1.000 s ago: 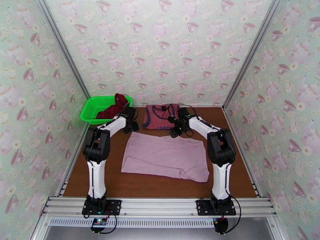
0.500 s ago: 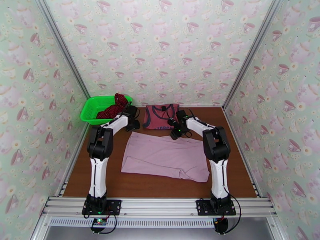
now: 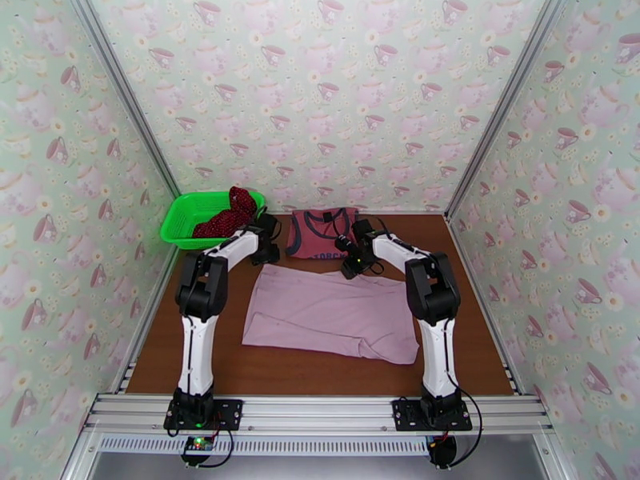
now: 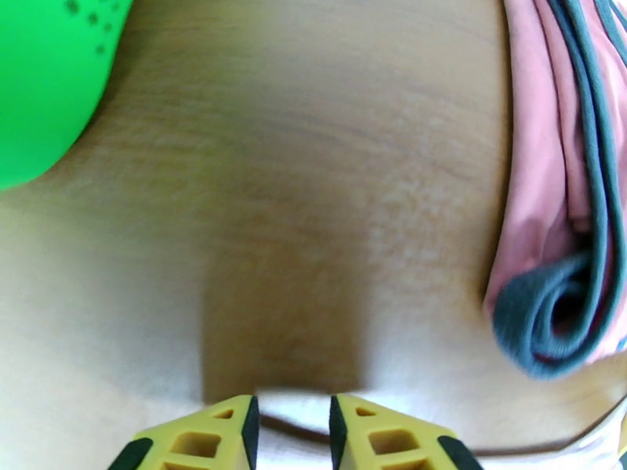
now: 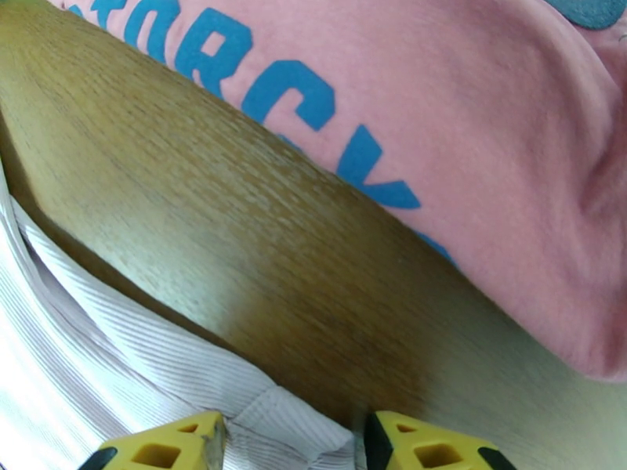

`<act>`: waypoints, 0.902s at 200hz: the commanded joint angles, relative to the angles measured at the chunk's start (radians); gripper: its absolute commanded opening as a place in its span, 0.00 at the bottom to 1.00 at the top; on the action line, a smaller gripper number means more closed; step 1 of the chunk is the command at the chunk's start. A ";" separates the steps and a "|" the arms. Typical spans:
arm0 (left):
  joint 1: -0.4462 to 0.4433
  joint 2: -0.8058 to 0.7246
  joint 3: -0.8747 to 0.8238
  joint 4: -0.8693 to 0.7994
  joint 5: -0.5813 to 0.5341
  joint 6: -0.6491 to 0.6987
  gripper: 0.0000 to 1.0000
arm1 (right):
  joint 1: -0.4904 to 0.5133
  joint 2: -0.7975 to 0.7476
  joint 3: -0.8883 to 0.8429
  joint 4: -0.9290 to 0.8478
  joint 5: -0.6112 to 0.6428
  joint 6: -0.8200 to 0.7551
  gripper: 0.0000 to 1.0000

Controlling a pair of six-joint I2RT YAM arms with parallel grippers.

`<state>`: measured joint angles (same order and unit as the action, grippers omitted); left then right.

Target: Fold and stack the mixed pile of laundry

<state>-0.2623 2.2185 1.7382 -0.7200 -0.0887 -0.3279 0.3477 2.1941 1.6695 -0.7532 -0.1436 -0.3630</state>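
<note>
The pale mauve-pink piece (image 3: 328, 314) lies spread flat mid-table. My left gripper (image 3: 268, 254) is down at its far left corner. In the left wrist view its yellow fingertips (image 4: 247, 432) stand a narrow gap apart, with the pale cloth edge (image 4: 291, 401) between them. My right gripper (image 3: 352, 266) is at the cloth's far edge, open, a ribbed corner (image 5: 274, 421) lying between its fingers (image 5: 407, 444). The dusty-red tank top (image 3: 320, 232) with dark trim and blue text (image 5: 298, 95) lies just behind. The dark-red dotted cloth (image 3: 232, 210) lies in the basket.
A green mesh basket (image 3: 188, 214) stands at the back left, close to the left gripper and seen as the green basket (image 4: 39, 72) in the wrist view. The tank top's rolled dark strap (image 4: 549, 315) lies right of the left fingers. Patterned walls close in three sides.
The left jaws have narrowed around the pink cloth's corner. Both arms have shifted slightly inward and toward the back; the garments lie as before.
</note>
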 commanded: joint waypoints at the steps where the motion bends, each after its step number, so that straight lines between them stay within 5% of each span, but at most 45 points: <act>1: 0.004 -0.106 0.021 -0.017 -0.031 0.069 0.31 | 0.008 0.011 0.006 0.004 -0.033 0.007 0.52; 56: 0.006 -0.089 0.060 -0.122 0.023 0.207 0.33 | 0.008 0.001 -0.010 0.014 -0.036 0.013 0.52; 180: -0.025 0.054 0.016 -0.159 -0.022 0.212 0.34 | 0.008 0.011 0.004 0.006 -0.044 0.019 0.49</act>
<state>-0.2836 2.2410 1.7573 -0.8612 -0.0753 -0.1368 0.3477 2.1937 1.6691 -0.7502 -0.1471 -0.3595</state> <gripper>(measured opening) 0.336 0.505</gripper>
